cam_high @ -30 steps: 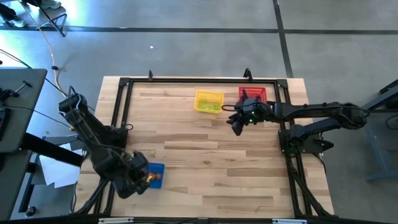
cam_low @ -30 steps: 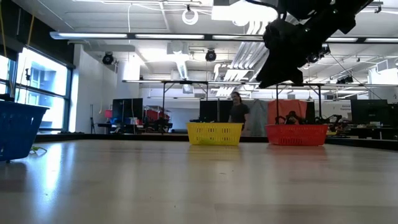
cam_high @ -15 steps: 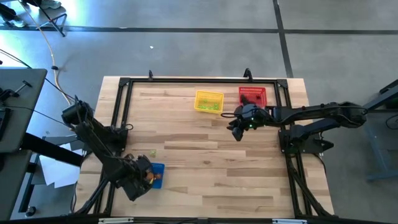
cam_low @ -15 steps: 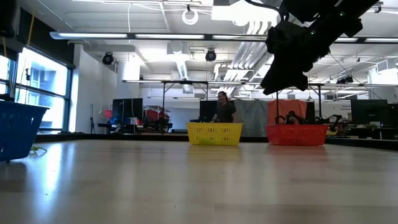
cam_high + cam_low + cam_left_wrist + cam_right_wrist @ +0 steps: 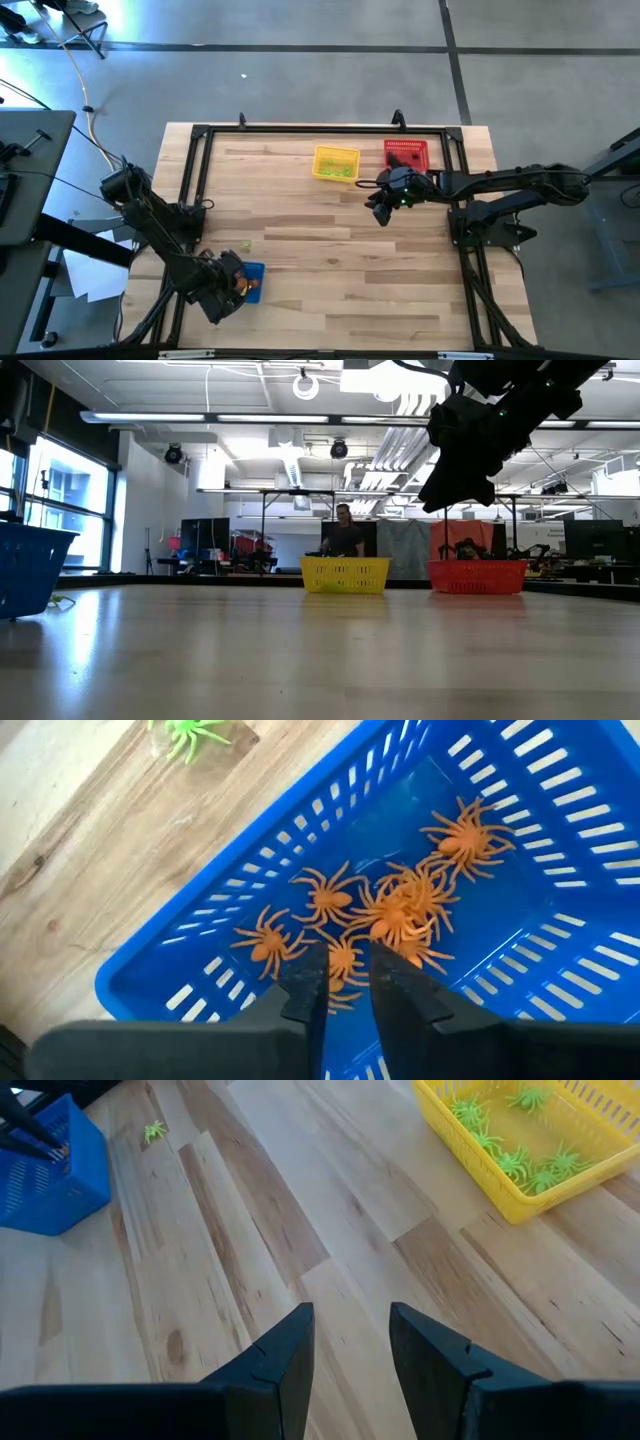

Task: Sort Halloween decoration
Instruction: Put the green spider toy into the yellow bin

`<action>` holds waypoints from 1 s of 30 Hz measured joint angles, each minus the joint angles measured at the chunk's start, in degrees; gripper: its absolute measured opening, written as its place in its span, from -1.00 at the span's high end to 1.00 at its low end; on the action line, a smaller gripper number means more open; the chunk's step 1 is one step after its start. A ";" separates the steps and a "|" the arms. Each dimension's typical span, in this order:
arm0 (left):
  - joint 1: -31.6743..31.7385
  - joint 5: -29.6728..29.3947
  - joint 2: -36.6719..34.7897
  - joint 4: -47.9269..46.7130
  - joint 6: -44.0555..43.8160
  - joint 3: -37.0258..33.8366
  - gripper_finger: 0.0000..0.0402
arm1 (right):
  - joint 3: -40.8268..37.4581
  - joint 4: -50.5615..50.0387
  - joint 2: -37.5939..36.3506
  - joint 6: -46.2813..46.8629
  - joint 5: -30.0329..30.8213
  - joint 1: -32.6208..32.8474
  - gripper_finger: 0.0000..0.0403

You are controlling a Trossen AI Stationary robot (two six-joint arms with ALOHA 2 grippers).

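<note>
The Halloween decoration is tiny spiders. Several orange ones lie in the blue basket at the near left. My left gripper points down into that basket, its fingers a narrow gap apart; one orange spider lies just past the tips. One green spider lies on the table beside the blue basket. Several green ones lie in the yellow basket at the far edge. My right gripper hangs open above the bare table, near the red basket, with nothing between its fingers.
A black frame runs around the table's edges. The wooden middle of the table lies between the baskets. In the low view a person stands in the room behind the yellow basket.
My left gripper has sunk toward the blue basket and tipped steeper, then held still. The person in the room behind has walked toward the left of the low view.
</note>
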 joint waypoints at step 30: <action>12.38 -7.58 -1.09 -34.37 20.53 26.45 0.60 | 0.00 0.11 -0.02 -2.41 0.87 -0.02 0.38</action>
